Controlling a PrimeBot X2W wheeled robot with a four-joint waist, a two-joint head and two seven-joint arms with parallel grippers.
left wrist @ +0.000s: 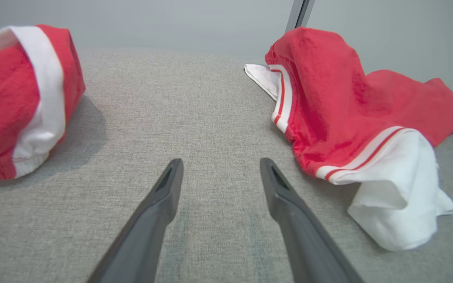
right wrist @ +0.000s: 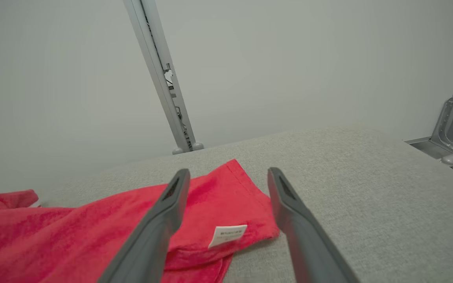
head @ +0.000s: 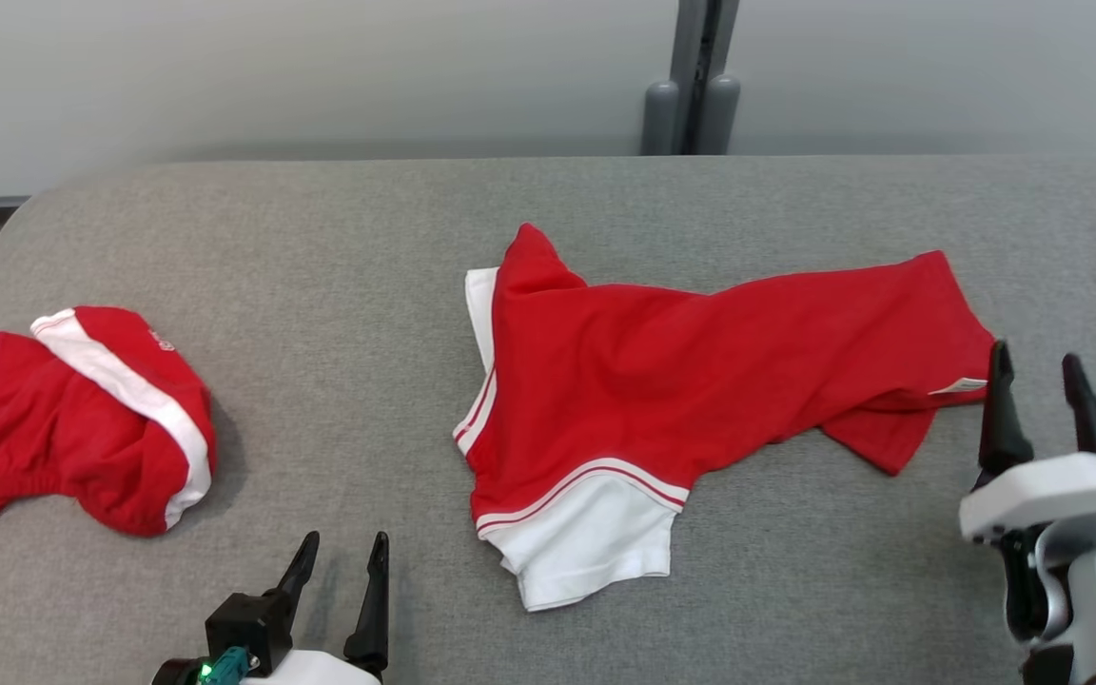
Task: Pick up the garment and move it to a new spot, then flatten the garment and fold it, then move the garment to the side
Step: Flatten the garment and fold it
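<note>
- Your red short-sleeved garment with white trim and white hem panels (head: 700, 381) lies loosely spread, still wrinkled, on the grey fabric-covered surface (head: 320, 247), from the middle towards the right.
- Your right gripper (head: 1035, 357) stands at the garment's right-hand end, its two dark fingers spread apart and holding nothing.
- In the right wrist view, a small white label (right wrist: 228, 234) on the red cloth shows between those fingers.
- Your left gripper (head: 345, 542) hovers near the front edge, left of the garment and apart from it, its fingers spread wide and empty.
- A second red-and-white garment, bundled up (head: 82, 419), sits well apart at the far left.
- A grey metal post (head: 695, 76) rises behind the surface.
</note>
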